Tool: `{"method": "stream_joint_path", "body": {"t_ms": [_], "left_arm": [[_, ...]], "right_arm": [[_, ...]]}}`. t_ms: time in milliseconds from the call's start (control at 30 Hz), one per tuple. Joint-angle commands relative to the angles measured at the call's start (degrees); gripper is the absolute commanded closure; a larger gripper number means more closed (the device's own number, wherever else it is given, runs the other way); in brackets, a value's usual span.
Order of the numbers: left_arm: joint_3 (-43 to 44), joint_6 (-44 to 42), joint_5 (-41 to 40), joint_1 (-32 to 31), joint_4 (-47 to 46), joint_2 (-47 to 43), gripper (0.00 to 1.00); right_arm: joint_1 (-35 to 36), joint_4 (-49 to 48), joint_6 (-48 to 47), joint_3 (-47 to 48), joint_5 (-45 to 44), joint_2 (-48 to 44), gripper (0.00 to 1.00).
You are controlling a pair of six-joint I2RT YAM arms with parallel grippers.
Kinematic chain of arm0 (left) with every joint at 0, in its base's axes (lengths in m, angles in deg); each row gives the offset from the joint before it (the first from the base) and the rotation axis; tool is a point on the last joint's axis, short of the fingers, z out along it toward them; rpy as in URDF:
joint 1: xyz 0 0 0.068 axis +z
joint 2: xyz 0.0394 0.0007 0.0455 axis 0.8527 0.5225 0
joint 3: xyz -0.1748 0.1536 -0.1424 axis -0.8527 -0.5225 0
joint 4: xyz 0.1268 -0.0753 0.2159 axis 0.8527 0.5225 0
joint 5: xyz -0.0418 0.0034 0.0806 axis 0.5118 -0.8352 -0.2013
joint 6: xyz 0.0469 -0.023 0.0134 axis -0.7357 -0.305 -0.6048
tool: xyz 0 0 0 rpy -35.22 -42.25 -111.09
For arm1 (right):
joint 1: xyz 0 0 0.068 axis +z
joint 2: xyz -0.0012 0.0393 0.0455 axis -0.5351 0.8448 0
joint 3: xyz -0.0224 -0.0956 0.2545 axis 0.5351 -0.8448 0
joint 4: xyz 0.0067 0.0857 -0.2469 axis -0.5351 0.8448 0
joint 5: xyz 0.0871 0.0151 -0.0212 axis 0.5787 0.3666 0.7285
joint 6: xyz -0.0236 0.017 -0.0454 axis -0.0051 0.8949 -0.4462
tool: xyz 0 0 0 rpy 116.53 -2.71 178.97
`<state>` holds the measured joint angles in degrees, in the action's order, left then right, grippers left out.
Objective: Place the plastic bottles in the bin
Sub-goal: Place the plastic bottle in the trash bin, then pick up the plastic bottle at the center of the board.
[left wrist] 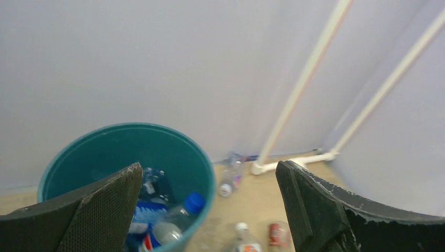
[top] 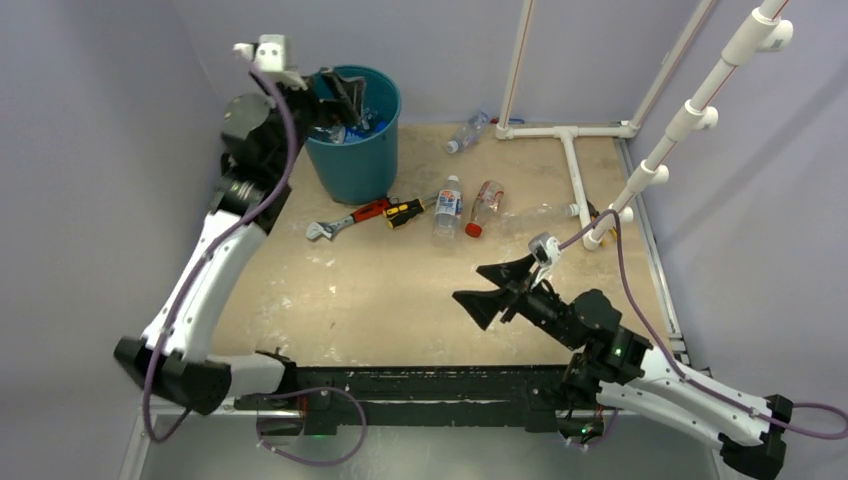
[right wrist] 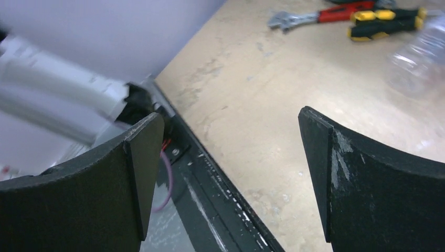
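Observation:
The teal bin (top: 358,150) stands at the back left of the table, with several plastic bottles (top: 366,122) inside it. My left gripper (top: 340,98) hangs open just above the bin's mouth, holding nothing. In the left wrist view a blue-capped bottle (left wrist: 176,223) lies inside the bin (left wrist: 68,152), below the left gripper (left wrist: 209,170). On the table lie a white-capped bottle (top: 448,208), a red-capped one (top: 484,208), a clear one (top: 540,215) and one by the back wall (top: 468,132). My right gripper (top: 470,285) is open and empty well above the table's near right.
A red-handled wrench (top: 340,222) and a yellow-black screwdriver (top: 405,212) lie just in front of the bin. A white pipe frame (top: 572,150) runs along the back right corner and up the walls. The black rail (right wrist: 220,194) marks the table's near edge.

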<state>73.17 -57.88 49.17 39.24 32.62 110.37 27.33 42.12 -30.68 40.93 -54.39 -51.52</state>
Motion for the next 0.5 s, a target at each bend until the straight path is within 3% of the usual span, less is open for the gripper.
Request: {"method": "stream_joint_path", "body": {"t_ms": [0, 100, 200, 333, 467], "left_arm": [[-8.6, 13.2, 5.4, -0.5, 10.0, -11.9, 0.01], [-23.0, 17.5, 7.3, -0.6, 10.4, -21.3, 0.01], [-33.8, 18.1, 6.6, -0.6, 16.8, -28.3, 0.01], [-41.1, 20.0, 6.2, -0.6, 24.8, -34.5, 0.01], [-44.9, 23.4, 4.9, -0.6, 28.1, -40.5, 0.01]], "right_arm": [[0.1, 5.2, 7.7, 4.0, -19.6, 7.1, 0.01], [0.1, 8.3, 11.7, 6.0, -29.4, 14.0, 0.01], [0.0, 7.0, 14.2, 5.6, -34.3, 18.2, 0.01], [-1.5, 0.9, 14.3, 5.9, -34.0, 25.0, 0.02], [-9.3, -2.9, 14.5, 9.5, -26.4, 35.3, 0.03]]}}
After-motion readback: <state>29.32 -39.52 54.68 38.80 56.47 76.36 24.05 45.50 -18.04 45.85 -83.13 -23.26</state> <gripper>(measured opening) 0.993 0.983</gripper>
